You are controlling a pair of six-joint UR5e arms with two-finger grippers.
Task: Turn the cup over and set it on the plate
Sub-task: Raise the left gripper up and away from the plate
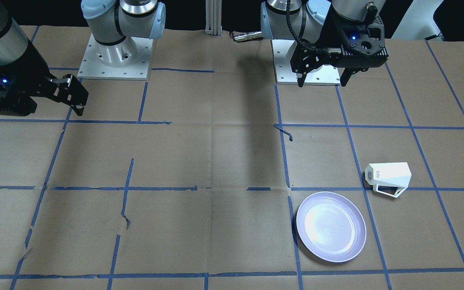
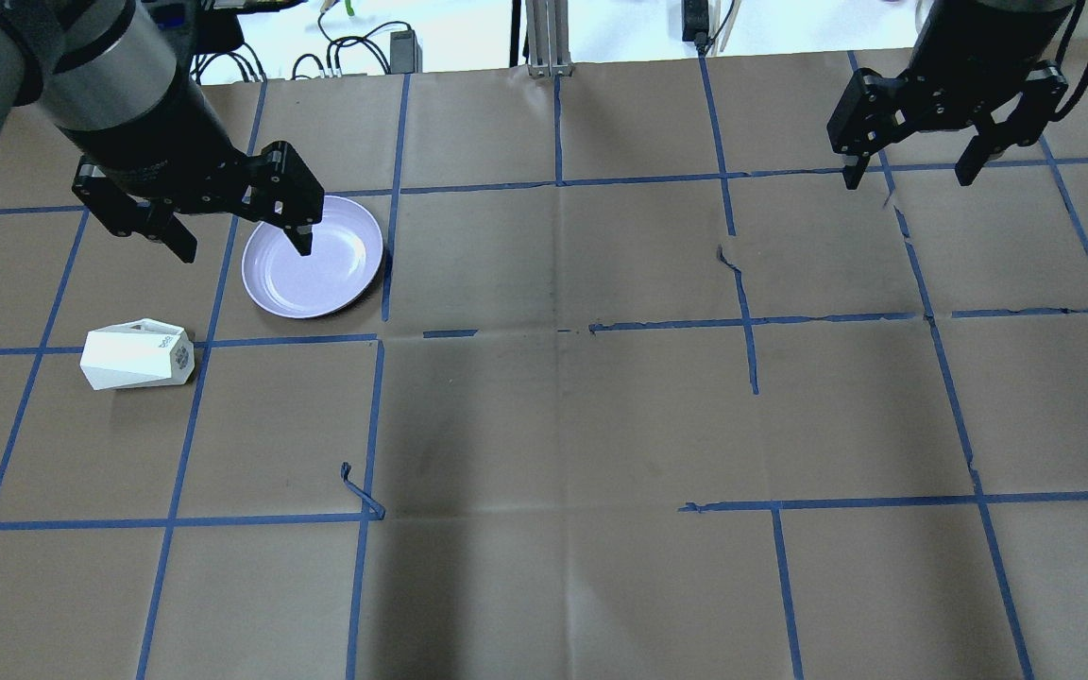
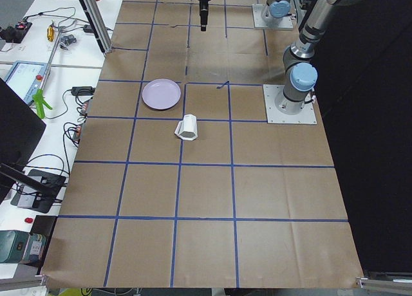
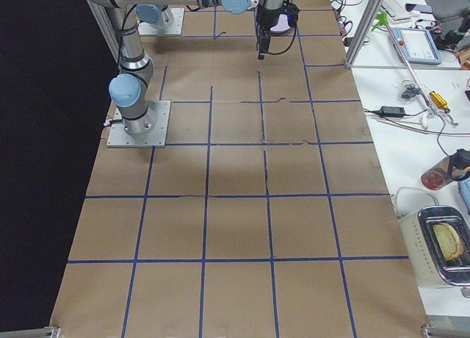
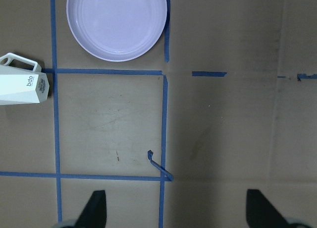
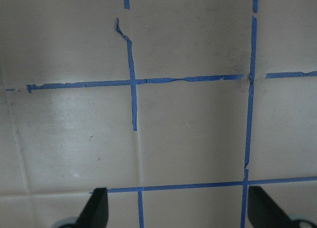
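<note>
Cup (image 1: 389, 175) on its side beside plate (image 1: 331, 226), not touching.
Plate nearer the operators' edge; left gripper (image 1: 322, 82) and right gripper (image 2: 906, 179) both spread wide, empty.

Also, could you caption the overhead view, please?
White faceted mug lies on its side beside a round lavender plate; left hand open, empty.

The surface (image 1: 216, 161) is covered in matt brown paper, creased and torn in places, gridded with smooth blue tape (image 1: 95, 121). The plate (image 1: 331, 226) is glossy and smooth, showing only a faint, soft sheen, while the cup (image 1: 389, 175) looks matt white, ceramic-like. The left hand (image 2: 245, 250) and right hand (image 2: 906, 178) are matt black.
</note>
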